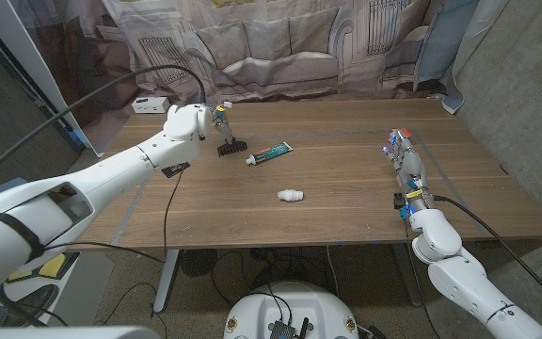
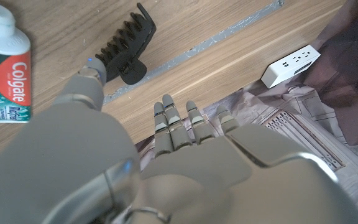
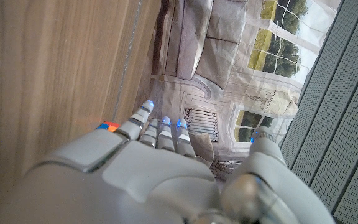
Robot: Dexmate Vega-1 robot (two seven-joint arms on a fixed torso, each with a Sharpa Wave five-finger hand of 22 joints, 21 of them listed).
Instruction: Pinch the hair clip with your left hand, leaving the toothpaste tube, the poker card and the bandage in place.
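Hovering left hand above hair clip, fingers spread

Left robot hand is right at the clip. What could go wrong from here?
1. The hair clip lies on its side by the left robot hand's thumb; a pinch may skid it away.
2. The toothpaste tube lies close beside the clip, so a sweep could nudge it.

One word reads — "Colgate" — on the toothpaste tube.
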